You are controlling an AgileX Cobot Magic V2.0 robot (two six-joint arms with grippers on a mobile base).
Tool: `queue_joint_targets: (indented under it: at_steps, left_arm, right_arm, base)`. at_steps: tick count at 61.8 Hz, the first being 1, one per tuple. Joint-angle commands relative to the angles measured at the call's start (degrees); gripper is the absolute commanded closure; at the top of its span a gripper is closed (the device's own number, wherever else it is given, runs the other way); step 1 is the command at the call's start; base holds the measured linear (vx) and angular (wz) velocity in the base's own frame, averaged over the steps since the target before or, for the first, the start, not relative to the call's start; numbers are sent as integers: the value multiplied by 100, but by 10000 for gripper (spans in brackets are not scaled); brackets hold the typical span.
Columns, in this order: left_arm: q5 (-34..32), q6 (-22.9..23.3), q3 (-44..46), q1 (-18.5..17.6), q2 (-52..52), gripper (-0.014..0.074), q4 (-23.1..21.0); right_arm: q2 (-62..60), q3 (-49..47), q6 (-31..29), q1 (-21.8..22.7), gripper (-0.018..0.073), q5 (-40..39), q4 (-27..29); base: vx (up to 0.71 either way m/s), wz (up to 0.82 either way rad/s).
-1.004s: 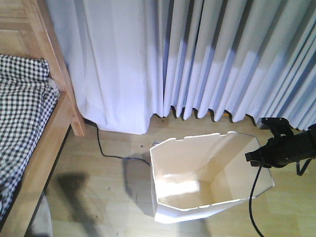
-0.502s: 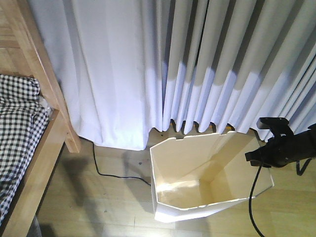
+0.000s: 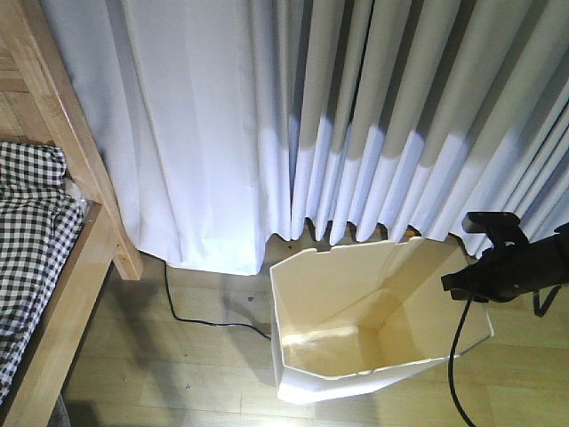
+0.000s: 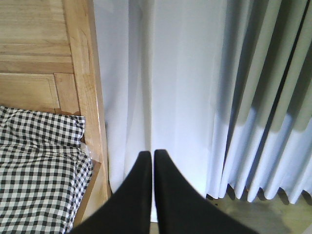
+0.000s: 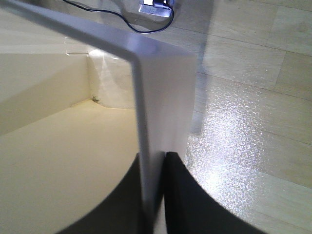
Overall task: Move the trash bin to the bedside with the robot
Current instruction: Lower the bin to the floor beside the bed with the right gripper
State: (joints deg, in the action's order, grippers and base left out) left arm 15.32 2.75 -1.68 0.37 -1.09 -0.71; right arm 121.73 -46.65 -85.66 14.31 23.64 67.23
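The right arm [image 3: 524, 267] reaches in from the right edge of the front view, stretched roughly level toward the left. Its right tool [image 3: 462, 283] sits at the right-hand rim of the trash bin [image 3: 329, 285]. In the right wrist view the right tool [image 5: 157, 195] is closed down on the thin white wall of the trash bin [image 5: 161, 97], one finger on the cream inside and the other on the outside. A black cord [image 3: 455, 365] hangs from the arm in front of the bin's right side.

The left tool [image 4: 150, 153] points toward the white curtain [image 4: 195, 97]. Its two black fingers are drawn almost together with only a thin slit between them, and they hold nothing.

The bin stands open side up in the lower middle of the front view, its back rim just in front of the hem of the curtain [image 3: 267, 133]. Whether its base rests on the wooden floor [image 3: 178, 374] cannot be told.

The bed [image 3: 62, 294] lies at the far left, with a light wooden post [image 3: 67, 133] and black-and-white checked bedding [image 3: 27, 213], well apart from the bin. Between them is bare floor crossed by a thin black cable [image 3: 191, 316], which runs from near the post to the bin's left side. The right wrist view shows a plug block [image 5: 155, 7] on the floor just beyond the bin.
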Motion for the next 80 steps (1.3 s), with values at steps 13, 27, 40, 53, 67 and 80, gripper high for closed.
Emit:
queue_joint_targets:
  at_steps: [13,27,40,53,67,80]
  left_arm:
    - [-423,45,-165,-14,-57,602,-25]
    - [-423,45,-165,-14,-57,602,-25]
    - [-423,45,-165,-14,-57,602,-25]
    - [-423,45,-165,-14,-57,602,-25]
    - [-423,45,-165,-14,-57,602,-25]
    - [-423,45,-165,-14,-57,602,-25]
  right_arm:
    - [-378,-82,110,26,566,884,340]
    - [-257,-217,-36,26,566,369,1018]
    - [425,-866,124,26,566,397,1025]
    - [1383,-1684,639,26,566,422,1019]
    - [2513,-2619,854,26,566,674,1024]
    - [3347,-3358,974,26,566,822,1024]
  base:
    - [0,0]
    - [0,0]
    - [0,0]
    - [0,0]
    - [0,0]
    - [0,0]
